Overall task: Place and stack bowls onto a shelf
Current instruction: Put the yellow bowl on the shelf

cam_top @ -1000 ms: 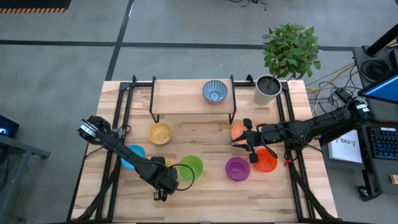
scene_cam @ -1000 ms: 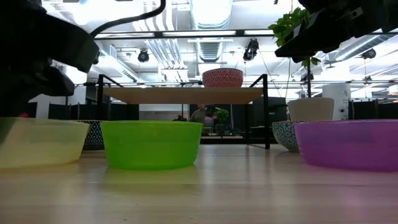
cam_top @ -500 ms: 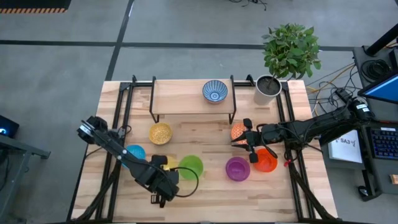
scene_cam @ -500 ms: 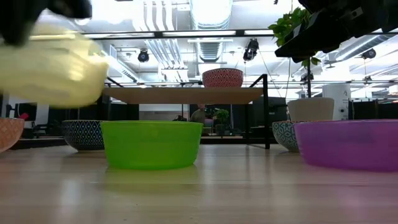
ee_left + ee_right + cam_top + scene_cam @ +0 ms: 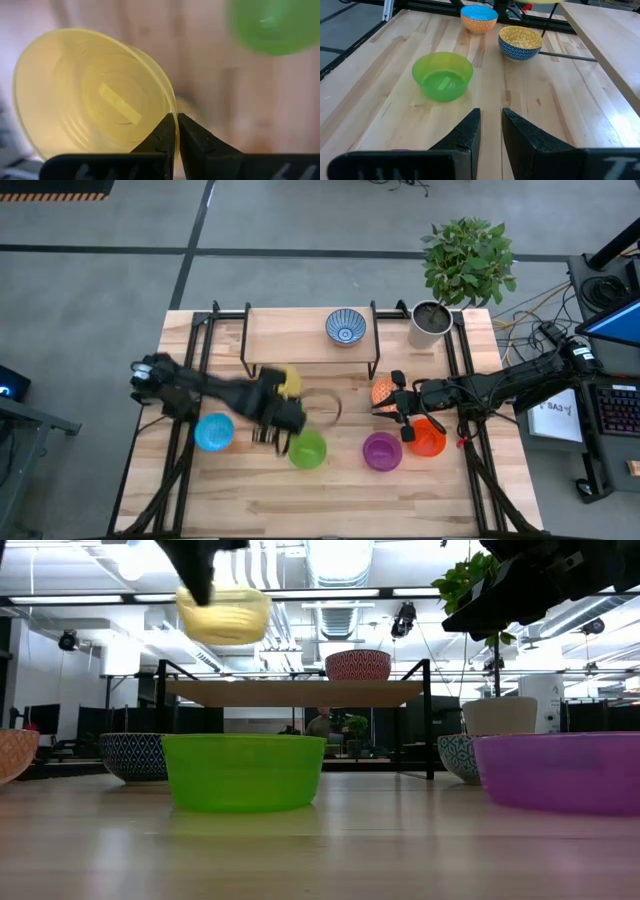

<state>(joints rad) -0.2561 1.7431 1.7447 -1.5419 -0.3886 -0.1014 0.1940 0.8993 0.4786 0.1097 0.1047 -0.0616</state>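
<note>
My left gripper (image 5: 283, 397) is shut on a plain yellow bowl (image 5: 289, 382), held high over the table in front of the shelf (image 5: 300, 340); in the low view the bowl (image 5: 224, 614) hangs above shelf height. A blue-and-white bowl (image 5: 345, 327) stands on the shelf board. A green bowl (image 5: 307, 448), a purple bowl (image 5: 382, 450), an orange-red bowl (image 5: 430, 438), an orange patterned bowl (image 5: 382, 391) and a bowl with a light blue inside (image 5: 214, 432) rest on the table. My right gripper (image 5: 398, 408) hovers slightly open and empty between the orange patterned and orange-red bowls. My left gripper holds the yellow bowl by its rim (image 5: 172, 111), one finger inside the bowl and one outside. The fingers slant down onto the rim from above. The bowl is lifted clear of the table, mouth up and slightly tilted.
A gold-speckled bowl (image 5: 521, 42) stands on the table under my left arm, hidden in the high view. A grey plant pot (image 5: 430, 323) with a leafy plant stands at the far right beside the shelf. Black frame rails (image 5: 190, 380) run along both table sides.
My left gripper has lifted the yellow bowl off the table beside the green bowl and carried it up and toward the far edge, to just in front of the shelf. The bowl now hangs clear of the table, above shelf height.
</note>
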